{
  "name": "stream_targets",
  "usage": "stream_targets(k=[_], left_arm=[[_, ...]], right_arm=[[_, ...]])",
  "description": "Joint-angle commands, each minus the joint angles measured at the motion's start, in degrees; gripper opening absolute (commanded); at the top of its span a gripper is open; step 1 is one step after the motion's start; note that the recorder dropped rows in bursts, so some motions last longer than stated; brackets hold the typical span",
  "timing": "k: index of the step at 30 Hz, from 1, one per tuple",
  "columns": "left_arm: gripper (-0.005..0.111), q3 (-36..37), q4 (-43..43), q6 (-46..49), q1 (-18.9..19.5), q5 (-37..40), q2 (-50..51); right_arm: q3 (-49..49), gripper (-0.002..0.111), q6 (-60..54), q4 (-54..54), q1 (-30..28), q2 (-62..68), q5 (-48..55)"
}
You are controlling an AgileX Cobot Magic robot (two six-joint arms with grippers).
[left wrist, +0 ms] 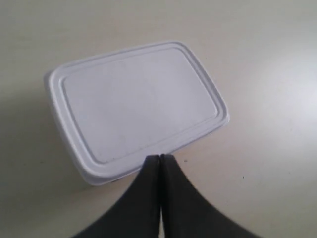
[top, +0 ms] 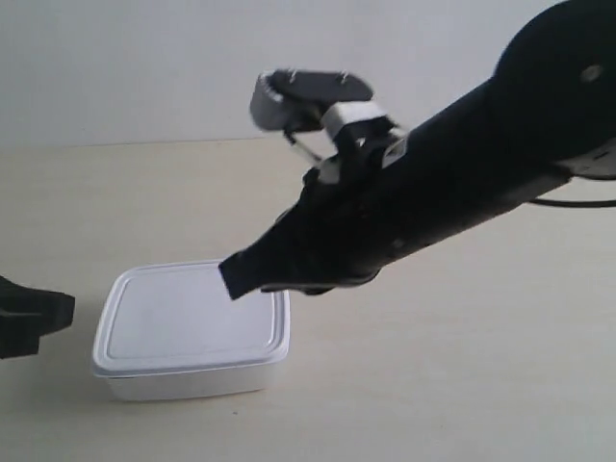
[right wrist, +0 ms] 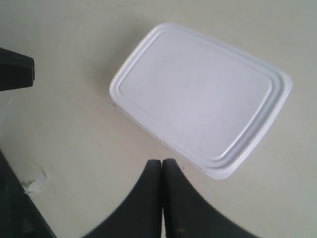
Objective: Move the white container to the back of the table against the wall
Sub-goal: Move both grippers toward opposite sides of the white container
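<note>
The white container [top: 192, 322] [left wrist: 138, 106] [right wrist: 198, 94] lies lid-up on the pale table [top: 443, 385], toward its front and well short of the grey-blue wall [top: 135, 67]. My right gripper [top: 231, 279] [right wrist: 162, 161], on the arm at the exterior view's right, is shut and empty, hovering by the container's far right corner. At the exterior view's left edge my left gripper [top: 65, 310] [left wrist: 161, 156] is shut on nothing, with its tips near one long edge of the lid. The right wrist view catches it as a black tip [right wrist: 29, 72] beside the container.
The big black right arm [top: 462, 183] slants across the scene above the table. A dark structure [right wrist: 15, 218] and a scrap of white tape [right wrist: 34, 186] show in the right wrist view. Bare table lies between the container and the wall.
</note>
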Motion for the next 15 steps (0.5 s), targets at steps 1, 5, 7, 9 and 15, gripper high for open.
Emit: stream_targets(k=[1, 5, 7, 9, 15], left_arm=[[0.0, 3.3, -2.0, 0.2, -2.8, -5.5, 1.9], [0.0, 5.4, -2.1, 0.2, -5.1, -8.0, 4.0], [0.0, 6.2, -2.4, 0.2, -5.8, -8.9, 5.5], [0.0, 7.2, -2.9, 0.2, -6.9, -10.5, 7.1], [0.0, 9.7, -4.7, 0.2, -9.7, -15.6, 11.9]], right_arm=[[-0.1, 0.0, 0.2, -0.7, 3.3, 6.6, -3.7], [-0.1, 0.0, 0.2, -0.7, 6.0, 11.4, -5.1], [-0.1, 0.0, 0.2, -0.7, 6.6, 13.3, -5.5], [-0.1, 0.0, 0.2, -0.7, 6.7, 14.8, -5.5], [1.7, 0.0, 0.2, -0.6, 6.7, 16.3, -6.8]])
